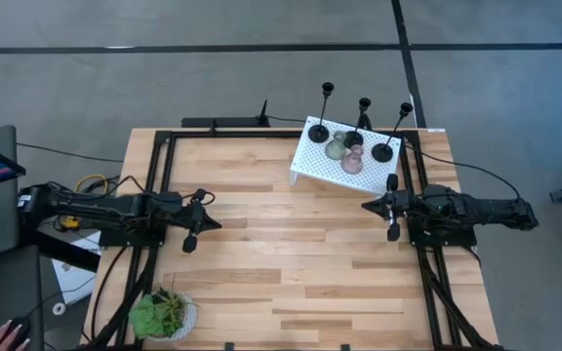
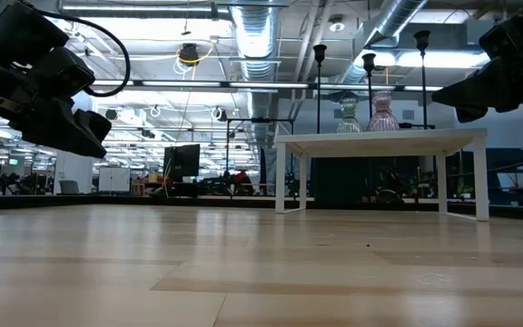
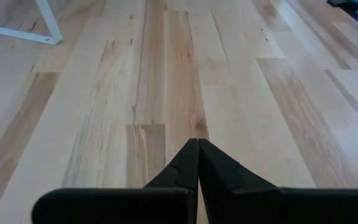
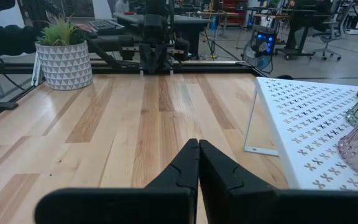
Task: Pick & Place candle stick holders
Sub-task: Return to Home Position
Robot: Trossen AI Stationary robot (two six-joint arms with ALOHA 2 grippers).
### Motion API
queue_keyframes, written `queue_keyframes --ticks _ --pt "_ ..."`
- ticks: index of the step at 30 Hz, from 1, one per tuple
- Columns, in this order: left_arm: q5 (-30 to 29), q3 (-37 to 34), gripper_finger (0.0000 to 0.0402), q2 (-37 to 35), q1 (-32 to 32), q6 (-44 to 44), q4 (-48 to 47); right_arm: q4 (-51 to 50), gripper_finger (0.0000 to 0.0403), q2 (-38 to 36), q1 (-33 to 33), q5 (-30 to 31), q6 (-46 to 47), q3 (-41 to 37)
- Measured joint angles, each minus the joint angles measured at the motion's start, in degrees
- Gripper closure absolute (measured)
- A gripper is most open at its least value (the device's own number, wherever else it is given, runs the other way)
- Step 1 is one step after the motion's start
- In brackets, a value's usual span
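Note:
Three tall thin black candle stick holders (image 1: 319, 133) (image 1: 354, 137) (image 1: 383, 151) stand by their round bases on the white perforated stand (image 1: 312, 161) at the table's far right. Two squat holders, grey-green (image 1: 336, 148) and pinkish-brown (image 1: 352, 162), stand between them. In the low view the tall ones (image 2: 319, 86) and the squat ones (image 2: 381, 111) show on the stand's top. My left gripper (image 3: 198, 144) is shut and empty above the table's left middle (image 1: 215, 225). My right gripper (image 4: 198, 144) is shut and empty just near of the stand (image 1: 367, 206).
A small green potted plant (image 1: 164, 314) stands at the table's near left corner; it also shows in the right wrist view (image 4: 64, 56). Bare wooden table top (image 1: 291, 244) lies between the two arms. A person's hand (image 1: 4, 336) shows off the table at the near left.

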Motion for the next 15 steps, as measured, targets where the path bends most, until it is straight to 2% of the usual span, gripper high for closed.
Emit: queue_keyframes --ticks 15 --pt "0.0 0.0 0.0394 0.0 0.0 0.0 0.4 0.0 0.0403 0.0 0.0 0.0 0.0 0.0"
